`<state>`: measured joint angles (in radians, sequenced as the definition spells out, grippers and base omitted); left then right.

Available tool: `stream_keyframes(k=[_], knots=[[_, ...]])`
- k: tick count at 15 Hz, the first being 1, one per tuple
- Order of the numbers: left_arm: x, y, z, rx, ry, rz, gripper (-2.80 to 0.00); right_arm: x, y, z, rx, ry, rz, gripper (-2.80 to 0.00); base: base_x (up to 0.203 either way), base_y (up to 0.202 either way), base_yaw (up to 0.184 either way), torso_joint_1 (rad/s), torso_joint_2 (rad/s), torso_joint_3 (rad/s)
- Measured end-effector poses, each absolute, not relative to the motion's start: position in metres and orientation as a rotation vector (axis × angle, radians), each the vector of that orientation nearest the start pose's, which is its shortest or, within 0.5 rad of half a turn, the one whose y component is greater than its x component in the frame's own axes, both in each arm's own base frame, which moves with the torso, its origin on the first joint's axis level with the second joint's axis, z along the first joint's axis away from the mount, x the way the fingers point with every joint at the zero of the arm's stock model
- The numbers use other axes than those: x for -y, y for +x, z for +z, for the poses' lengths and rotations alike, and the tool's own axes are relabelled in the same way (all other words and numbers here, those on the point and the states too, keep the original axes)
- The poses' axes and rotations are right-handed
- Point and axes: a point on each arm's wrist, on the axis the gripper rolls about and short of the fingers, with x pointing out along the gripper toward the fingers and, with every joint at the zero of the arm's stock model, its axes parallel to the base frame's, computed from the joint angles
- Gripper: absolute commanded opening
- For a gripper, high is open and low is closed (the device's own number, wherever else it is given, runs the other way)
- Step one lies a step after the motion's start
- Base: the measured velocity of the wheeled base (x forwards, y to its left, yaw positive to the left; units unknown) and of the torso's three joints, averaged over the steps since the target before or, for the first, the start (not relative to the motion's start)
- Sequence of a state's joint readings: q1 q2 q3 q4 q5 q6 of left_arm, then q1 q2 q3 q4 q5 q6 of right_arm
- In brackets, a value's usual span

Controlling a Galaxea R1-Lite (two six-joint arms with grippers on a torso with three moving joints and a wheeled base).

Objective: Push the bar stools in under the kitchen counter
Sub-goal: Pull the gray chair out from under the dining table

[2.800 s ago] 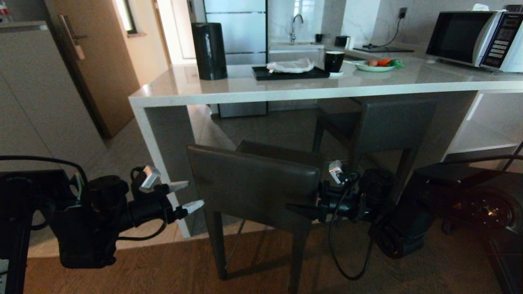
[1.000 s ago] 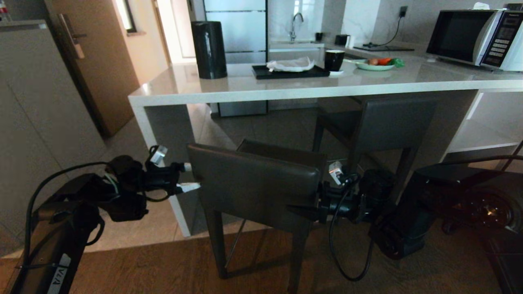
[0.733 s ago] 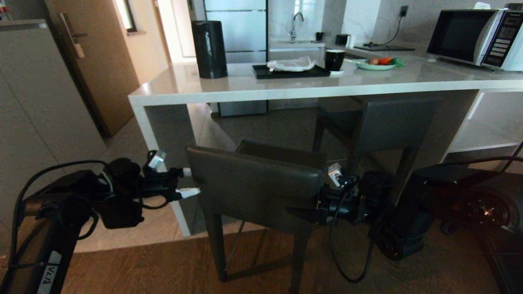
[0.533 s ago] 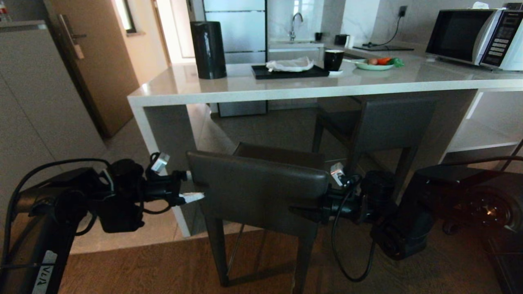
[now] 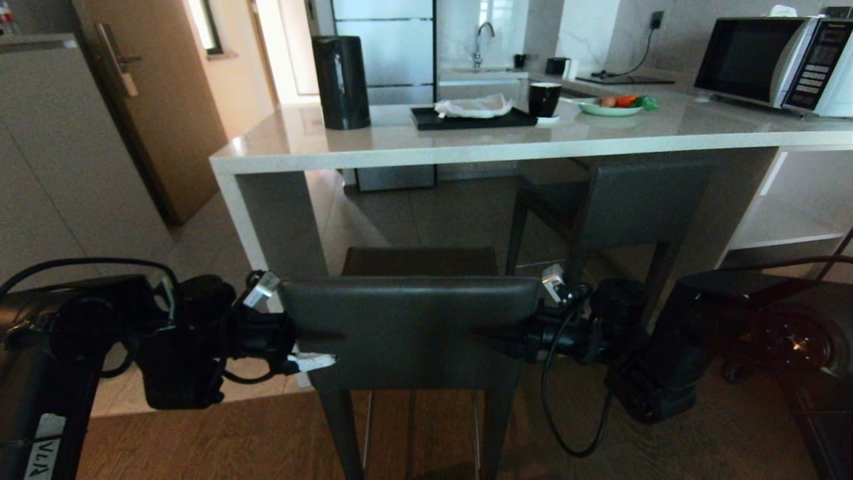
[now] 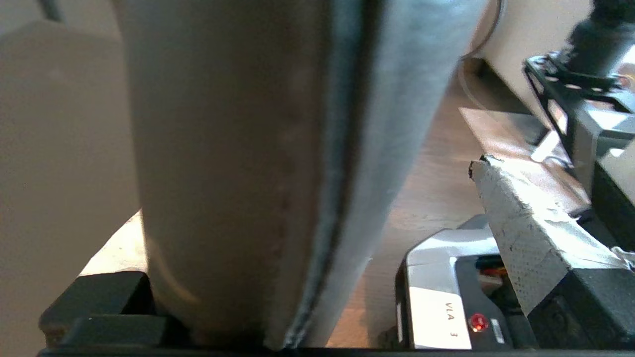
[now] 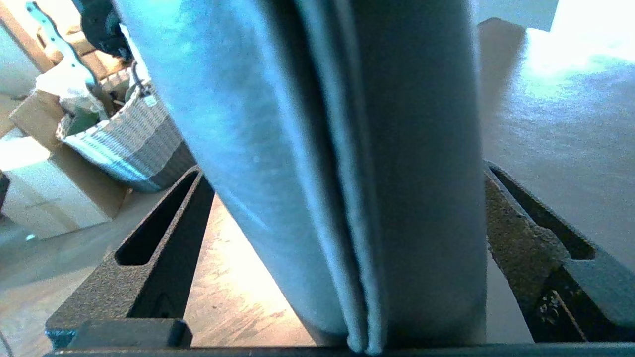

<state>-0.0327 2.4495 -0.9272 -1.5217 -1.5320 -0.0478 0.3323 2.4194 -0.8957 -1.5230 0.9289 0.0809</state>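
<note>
In the head view, the near bar stool [image 5: 410, 330] is standing square to the camera on the wooden floor [image 5: 200, 447], its dark grey backrest facing the robot and its seat lying just short of the kitchen counter [image 5: 466, 143], not yet under the pale stone top. The left gripper [image 5: 308, 347] is sitting at the backrest's left edge with its fingers spread wide, one white-taped fingertip [image 5: 313, 362] showing in front of the leather, and the right gripper [image 5: 503, 340] is sitting at the right edge, likewise spread. The far bar stool [image 5: 620, 207] is standing tucked under the counter to the right, well apart from the near one. On the counter a tall black kettle [image 5: 341, 73], a black tray [image 5: 473, 118] with a crumpled white cloth, a black mug [image 5: 544, 100], a green plate [image 5: 610, 107] of vegetables and a microwave [image 5: 773, 61] are resting. In the left wrist view, the backrest's side edge [image 6: 268, 168] is filling the frame between the spread jaws, with the taped finger [image 6: 521, 233] standing clear of the leather on one side. In the right wrist view, the backrest edge [image 7: 347, 163] is lying between both dark fingers [image 7: 526, 248]; the jaws are straddling it wide, and whether the pads are touching it I cannot tell.
</note>
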Motion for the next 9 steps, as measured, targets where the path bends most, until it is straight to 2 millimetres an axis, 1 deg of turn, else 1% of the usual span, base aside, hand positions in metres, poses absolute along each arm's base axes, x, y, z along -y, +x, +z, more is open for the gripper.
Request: stream_keyframes(k=[2,7,9], knots=[[0.026,0.388,0.022,-0.029,-0.028,-1.512,0.00,-0.149,0.374,0.027,-0.052,0.070,1.265,0.00,0.000,0.000,0.000,0.000,0.00,0.000],[-0.008,0.388,0.032,-0.004,-0.004,-1.372,0.00,-0.150,0.370,0.024,-0.073,0.074,1.274,0.00,0.000,0.000,0.000,0.000,0.00,0.000],[-0.018,0.381,0.033,-0.016,-0.017,-1.340,0.00,-0.150,0.369,0.024,-0.077,0.076,1.276,0.00,0.000,0.000,0.000,0.000,0.00,0.000]])
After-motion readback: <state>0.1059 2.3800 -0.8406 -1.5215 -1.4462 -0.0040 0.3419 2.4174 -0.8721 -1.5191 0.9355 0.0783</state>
